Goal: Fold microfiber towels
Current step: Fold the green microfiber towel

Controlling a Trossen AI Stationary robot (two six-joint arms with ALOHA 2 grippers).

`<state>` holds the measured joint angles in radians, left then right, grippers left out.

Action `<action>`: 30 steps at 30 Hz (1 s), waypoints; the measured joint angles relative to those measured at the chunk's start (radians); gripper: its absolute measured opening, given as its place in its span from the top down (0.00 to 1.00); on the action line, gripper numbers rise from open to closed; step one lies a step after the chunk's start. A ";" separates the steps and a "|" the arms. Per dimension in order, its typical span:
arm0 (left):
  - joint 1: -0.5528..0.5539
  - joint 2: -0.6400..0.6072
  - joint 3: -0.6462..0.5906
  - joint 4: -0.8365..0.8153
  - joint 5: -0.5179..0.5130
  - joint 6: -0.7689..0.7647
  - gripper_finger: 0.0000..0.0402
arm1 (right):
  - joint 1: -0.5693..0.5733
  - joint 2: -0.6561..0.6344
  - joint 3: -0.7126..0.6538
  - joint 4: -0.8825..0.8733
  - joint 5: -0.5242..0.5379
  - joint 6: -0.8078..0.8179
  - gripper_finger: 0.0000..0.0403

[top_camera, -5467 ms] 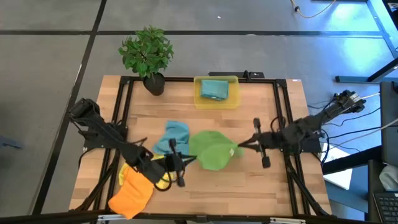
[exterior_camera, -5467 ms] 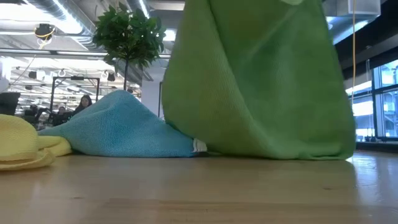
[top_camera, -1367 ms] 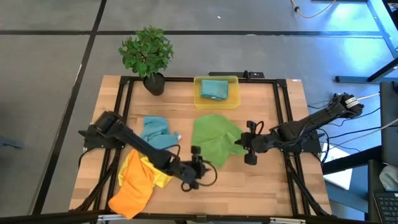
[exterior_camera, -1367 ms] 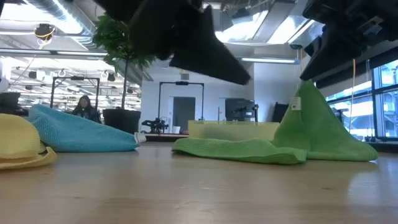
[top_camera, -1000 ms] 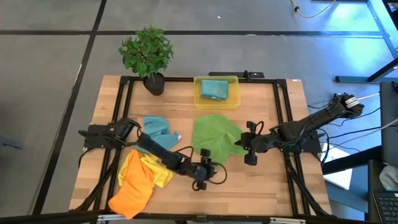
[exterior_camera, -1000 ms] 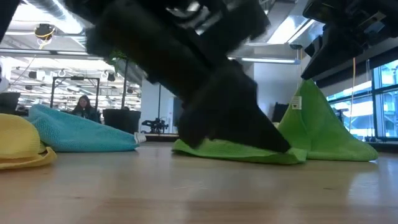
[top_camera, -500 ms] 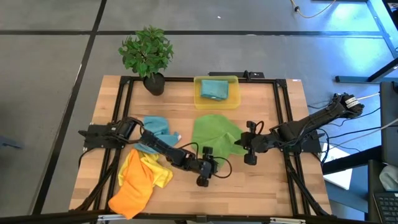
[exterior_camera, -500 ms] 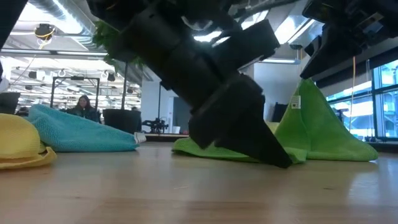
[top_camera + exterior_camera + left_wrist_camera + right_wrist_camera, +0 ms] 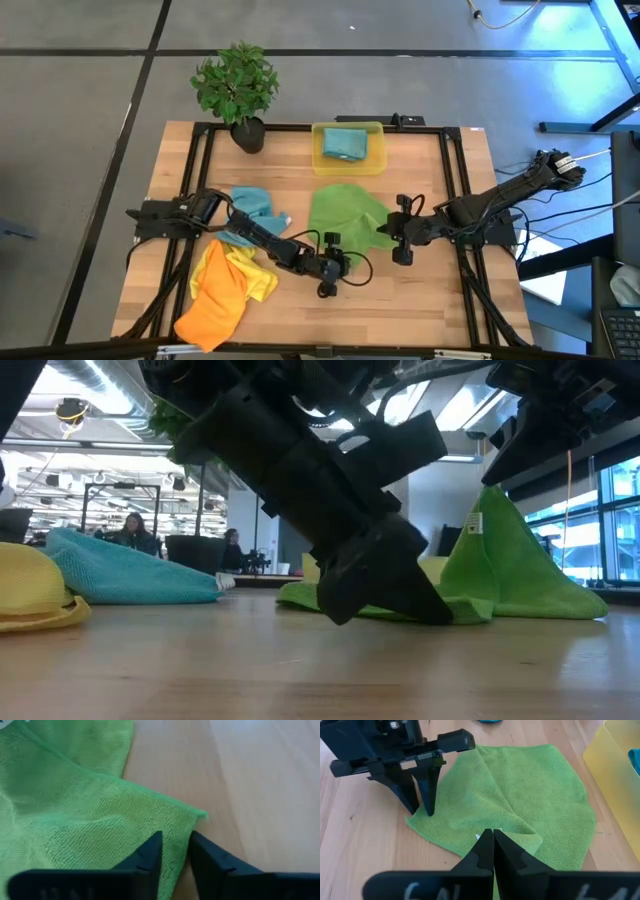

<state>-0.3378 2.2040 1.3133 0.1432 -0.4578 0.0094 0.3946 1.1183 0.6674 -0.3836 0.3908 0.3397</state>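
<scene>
Desk [image 9: 420, 300] of pale wood seen from above, carrying 2 dark arms and several microfiber towels. Largest of the cloths in play is the green towel [image 9: 343, 222], spread loosely at the middle of the desk, with 1 side raised into a peak. An orange towel [image 9: 215, 300] and a yellow towel [image 9: 250, 278] lie heaped together near the front left corner, and a teal-blue towel [image 9: 250, 207] sits crumpled behind them. Another teal cloth rests inside the yellow bin [image 9: 347, 163] at the back edge, beside a potted plant [image 9: 237, 90].

Left gripper [image 9: 328, 281] reaches across from the left and sits low at the green towel's front corner. In the left wrist view its 2 fingers stand narrow, only a thin gap between them, at the towel's edge near the corner [image 9: 200, 813]; whether fabric is pinched there I cannot tell.

Right gripper [image 9: 397, 243] is closed and holds the green towel's right side lifted off the desk.

The towel lies between the 2 grippers, its front edge running from the left gripper toward the right one, so the left arm is nearer the free corner a fold would need.
</scene>
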 joint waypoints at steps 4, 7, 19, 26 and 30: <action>0.001 0.001 -0.001 -0.004 -0.017 0.001 0.98 | 0.000 0.000 0.000 0.000 0.000 0.000 1.00; -0.007 -0.002 -0.003 -0.004 -0.037 0.003 0.99 | 0.000 0.000 0.000 0.000 0.000 -0.001 1.00; -0.208 -0.222 0.061 -0.242 -0.293 -0.005 1.00 | 0.052 -0.002 0.000 0.032 0.007 -0.003 1.00; -0.284 -0.402 0.063 -0.448 -0.589 -0.058 1.00 | 0.055 -0.002 0.054 0.028 0.050 -0.075 1.00; -0.268 -0.476 0.063 -0.566 -0.688 -0.091 1.00 | 0.055 -0.002 0.146 -0.039 0.193 -0.163 1.00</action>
<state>-0.6053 1.7275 1.3762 -0.4227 -1.1462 -0.0814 0.4500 1.1161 0.8132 -0.4224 0.5835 0.1763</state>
